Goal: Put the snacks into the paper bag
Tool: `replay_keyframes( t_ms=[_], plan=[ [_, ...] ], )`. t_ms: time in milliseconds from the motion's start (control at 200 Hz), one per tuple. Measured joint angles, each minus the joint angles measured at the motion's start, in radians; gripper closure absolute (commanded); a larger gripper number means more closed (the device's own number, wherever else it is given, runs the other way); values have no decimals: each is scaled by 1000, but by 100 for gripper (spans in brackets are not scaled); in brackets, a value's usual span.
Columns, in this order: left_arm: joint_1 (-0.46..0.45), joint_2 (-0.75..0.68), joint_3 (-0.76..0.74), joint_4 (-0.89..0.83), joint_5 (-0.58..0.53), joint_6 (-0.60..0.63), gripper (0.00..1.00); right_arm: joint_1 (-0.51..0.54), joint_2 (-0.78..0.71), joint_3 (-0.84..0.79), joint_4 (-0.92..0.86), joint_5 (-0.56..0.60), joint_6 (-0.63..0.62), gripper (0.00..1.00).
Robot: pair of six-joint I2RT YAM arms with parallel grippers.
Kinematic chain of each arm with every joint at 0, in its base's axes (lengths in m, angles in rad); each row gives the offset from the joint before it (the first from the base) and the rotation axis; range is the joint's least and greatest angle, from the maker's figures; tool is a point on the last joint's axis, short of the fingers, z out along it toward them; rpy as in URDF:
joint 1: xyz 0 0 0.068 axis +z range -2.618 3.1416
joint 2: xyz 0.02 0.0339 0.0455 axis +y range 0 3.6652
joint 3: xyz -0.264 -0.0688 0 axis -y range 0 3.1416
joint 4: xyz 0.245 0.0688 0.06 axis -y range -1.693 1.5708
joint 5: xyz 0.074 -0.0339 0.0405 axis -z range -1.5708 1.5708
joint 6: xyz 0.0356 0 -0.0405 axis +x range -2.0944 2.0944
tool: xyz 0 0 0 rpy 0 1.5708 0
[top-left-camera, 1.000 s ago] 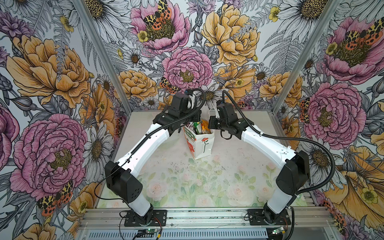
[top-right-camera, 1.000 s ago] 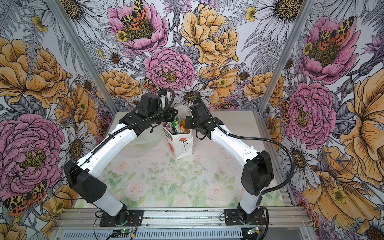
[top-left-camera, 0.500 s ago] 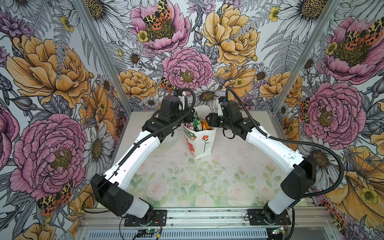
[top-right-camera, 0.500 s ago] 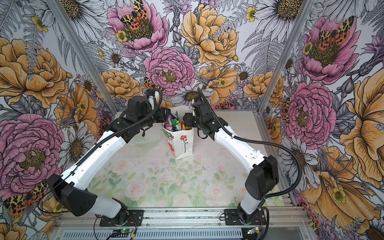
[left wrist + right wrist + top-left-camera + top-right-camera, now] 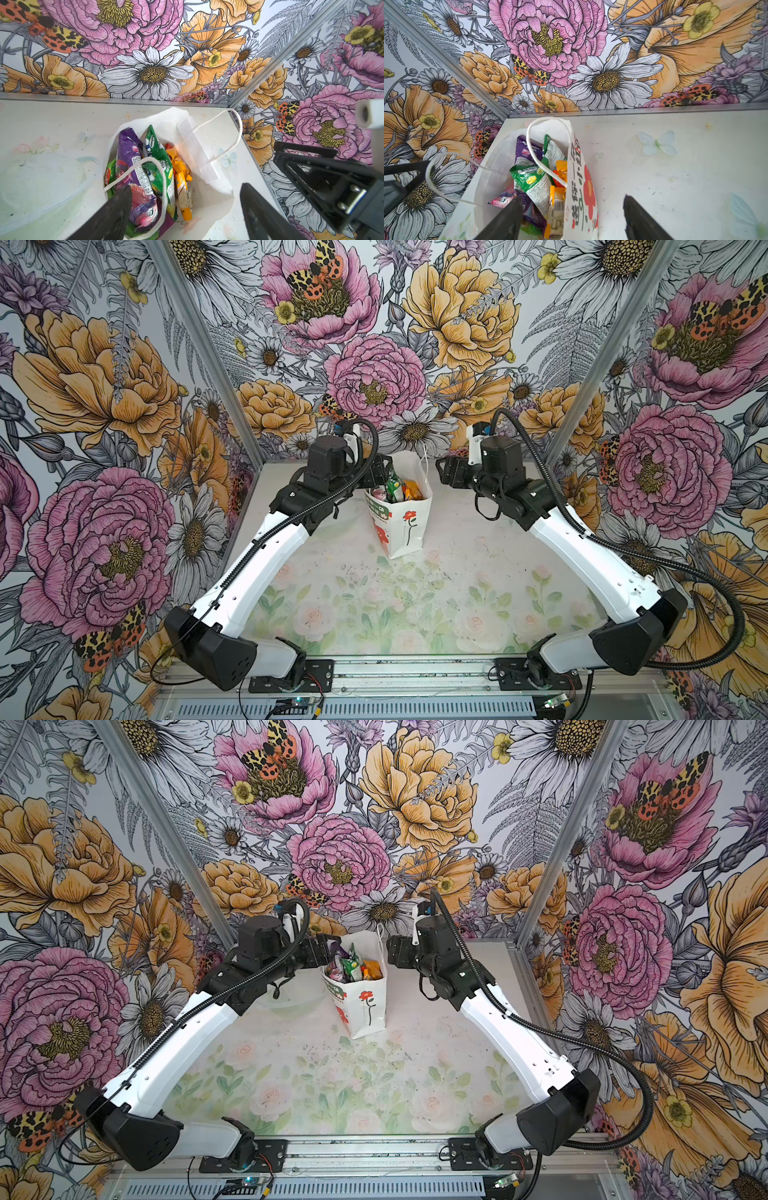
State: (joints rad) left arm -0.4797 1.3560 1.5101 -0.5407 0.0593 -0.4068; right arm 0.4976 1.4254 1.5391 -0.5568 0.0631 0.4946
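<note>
Snacks (image 5: 158, 162) stand packed inside the one paper bag (image 5: 405, 526), upright on the table (image 5: 457, 572) between the two claws, its mouth just below both. The left claw (image 5: 186, 190) is spread wide and holds nothing; its two dark fingers (image 5: 116, 212) frame the bag's mouth, one over the packets, one past the opposite rim. The right claw (image 5: 572, 200) is equally wide and empty, with one finger (image 5: 506, 218) over the packets and the other beyond the bag's flower-printed side, above bare table. Counted between the left claw's fingers: two purple packets (image 5: 128, 149), two green packets (image 5: 110, 176) and at least two orange-yellow packets (image 5: 182, 182); anything deeper is hidden. There are two white string handles (image 5: 165, 187), one looped across the packets, one hanging off the rim farther from that claw. A pale shape is printed on the table beside the bag, on the left claw's side. In both top views the claws face each other across the bag
</note>
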Motion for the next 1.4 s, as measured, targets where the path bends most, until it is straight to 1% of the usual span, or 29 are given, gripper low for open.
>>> replay_keyframes(
  t_ms=[45,185,255,360,490,621,681,751,841,901,1006,1086,1231,1341,1401],
  plan=[
    [4,-13,0,1,0,-3,2,-11,-11,-14,0,0,-5,22],
    [5,-45,0,-13,-20,14,2,-34,-44,-54,-7,12,-23,22],
    [5,-68,-5,-24,-61,21,1,-41,-74,-84,-8,32,-35,21],
    [10,-151,-69,-23,-164,36,1,-53,-150,-153,-6,114,-50,21],
    [58,-330,-237,15,-263,44,1,-104,-258,-261,8,227,-51,21],
    [141,-534,-485,117,-359,43,1,-164,-330,-376,35,324,-32,21],
    [166,-594,-599,172,-412,45,1,-187,-346,-436,57,358,-16,21],
    [184,-621,-705,223,-482,51,1,-208,-347,-504,84,391,-5,19],
    [197,-603,-827,288,-573,69,1,-232,-333,-582,119,428,3,15],
    [202,-573,-906,362,-608,92,1,-246,-316,-639,182,452,-12,11],
    [203,-511,-1066,570,-621,166,1,-270,-255,-723,284,496,-57,7],
    [203,-437,-1162,719,-622,231,1,-284,-183,-761,335,529,-88,7],
    [210,-318,-1211,902,-635,338,1,-298,-120,-833,441,562,-137,6],
    [267,-200,-1226,1102,-626,388,1,-298,-105,-873,541,579,-188,7],
    [299,-134,-1231,1174,-609,416,1,-298,-90,-889,609,582,-214,7]
  ],
)
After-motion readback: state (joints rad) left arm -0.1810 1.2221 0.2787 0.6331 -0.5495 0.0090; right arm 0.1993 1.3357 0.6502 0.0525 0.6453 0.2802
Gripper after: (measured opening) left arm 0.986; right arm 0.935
